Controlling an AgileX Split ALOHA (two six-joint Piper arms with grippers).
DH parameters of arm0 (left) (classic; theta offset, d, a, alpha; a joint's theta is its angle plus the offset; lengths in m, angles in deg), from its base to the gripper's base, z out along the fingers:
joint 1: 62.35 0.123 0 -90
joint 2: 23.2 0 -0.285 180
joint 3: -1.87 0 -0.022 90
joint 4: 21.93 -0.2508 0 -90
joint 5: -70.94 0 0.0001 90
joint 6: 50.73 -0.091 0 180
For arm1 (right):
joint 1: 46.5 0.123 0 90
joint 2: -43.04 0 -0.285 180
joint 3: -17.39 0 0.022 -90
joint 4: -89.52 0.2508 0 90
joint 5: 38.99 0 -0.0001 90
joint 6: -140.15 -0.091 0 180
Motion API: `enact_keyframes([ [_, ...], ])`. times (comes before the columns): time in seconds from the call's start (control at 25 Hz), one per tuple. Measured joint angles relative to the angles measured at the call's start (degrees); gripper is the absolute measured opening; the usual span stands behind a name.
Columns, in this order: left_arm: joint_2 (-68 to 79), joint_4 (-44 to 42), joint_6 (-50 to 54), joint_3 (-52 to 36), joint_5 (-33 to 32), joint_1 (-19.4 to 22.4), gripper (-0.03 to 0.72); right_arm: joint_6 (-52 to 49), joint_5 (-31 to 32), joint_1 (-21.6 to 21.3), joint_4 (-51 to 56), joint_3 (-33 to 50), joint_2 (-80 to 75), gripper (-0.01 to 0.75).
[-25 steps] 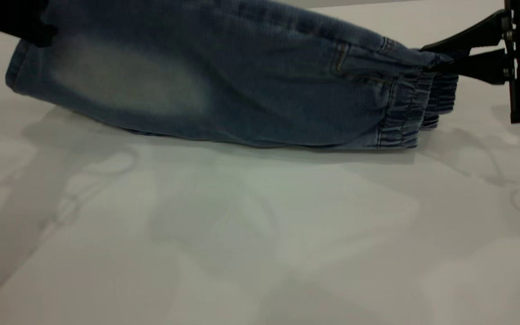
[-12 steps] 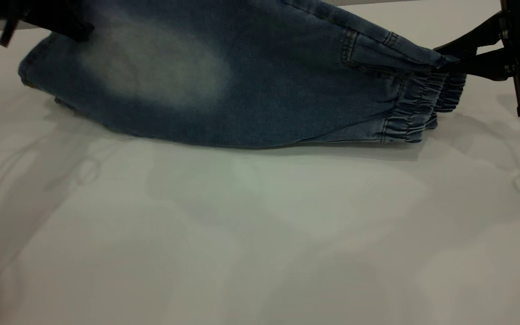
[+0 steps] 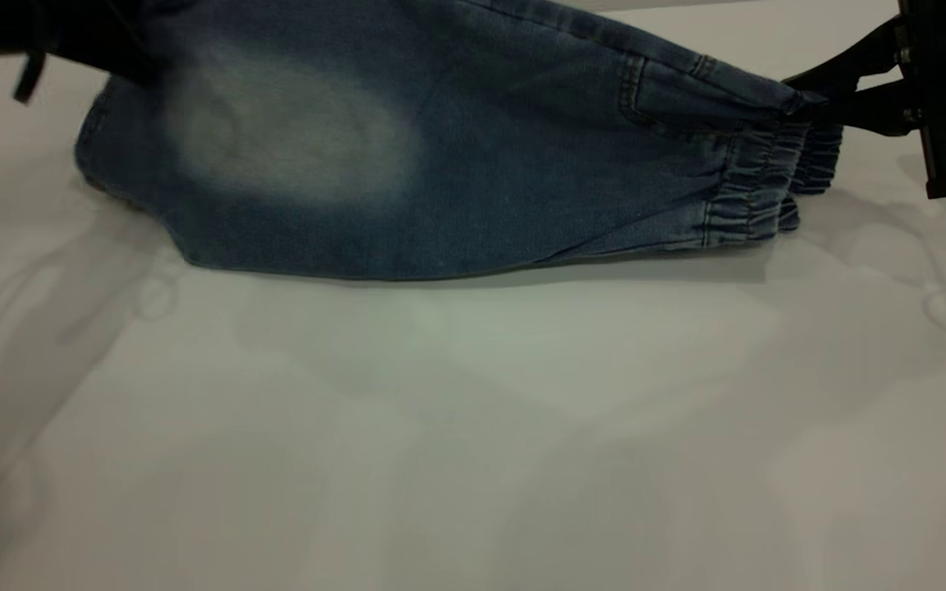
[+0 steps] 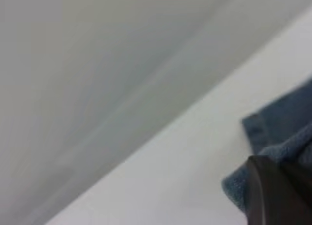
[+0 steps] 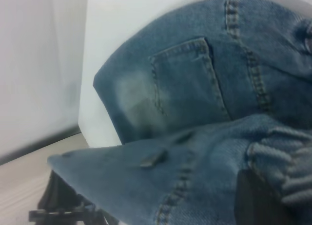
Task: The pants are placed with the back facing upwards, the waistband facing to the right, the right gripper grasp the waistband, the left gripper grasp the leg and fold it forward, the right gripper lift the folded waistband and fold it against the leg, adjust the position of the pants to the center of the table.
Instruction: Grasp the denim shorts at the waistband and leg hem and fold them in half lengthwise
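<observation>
The blue denim pants hang stretched between both grippers, and their lower fold rests on the white table. At the upper left the left gripper is shut on the hem end of a leg. Its dark finger presses the denim. The face toward the camera shows only a pale faded patch; any print is hidden. On the right side the right gripper is shut on the gathered waistband. In the right wrist view a patch pocket lies beyond the ruffled waistband.
Bare white tabletop stretches in front of the pants toward the camera, crossed only by soft shadows. A wall stands behind the table's far edge. The right arm's black bracket hangs just beyond the waistband.
The left gripper has carried the leg end to the right, and the draped fold has slid with it. The right gripper holds the waistband almost where it was.
</observation>
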Motion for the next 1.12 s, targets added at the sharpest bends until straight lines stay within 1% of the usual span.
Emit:
enact_keyframes([
  [0.2, 0.1, -0.7, 0.1, 0.1, 0.3, 1.9, 0.036, 0.3, 0.4, 0.0, 0.0, -0.4, 0.0, 0.057],
  [0.44, 1.8, -0.8, 0.1, 0.1, 2.2, 2.4, 0.043, 0.3, 0.1, 0.1, -0.2, -0.4, 0.1, 0.067],
  [0.56, 2.0, -0.4, 0.1, 0.1, 3.0, 2.4, 0.061, 0.4, 0.1, 0.0, -0.2, -0.4, 0.1, 0.085],
  [0.72, 2.0, 0.9, 0.3, 0.1, 4.1, 2.5, 0.13, 0.6, -0.9, 0.0, -0.2, -0.4, 0.1, 0.136],
  [0.84, 2.0, 0.7, 0.4, 0.1, 4.3, 2.5, 0.223, 0.6, -0.4, 0.0, -0.2, -1.1, 0.1, 0.185],
  [0.96, 2.0, 2.9, 1.3, 0.1, 5.0, 2.5, 0.303, 0.4, 1.3, 0.0, -0.1, -2.3, 0.1, 0.237],
  [1.04, 2.0, 3.2, 3.1, 0.1, 4.7, 2.4, 0.337, 0.3, 3.2, 0.0, -0.1, -3.2, 0.1, 0.271],
  [1.12, 1.8, 2.9, 5.0, 0.0, 3.8, 2.0, 0.348, 0.3, 4.6, 0.0, -0.2, -4.2, 0.1, 0.307],
])
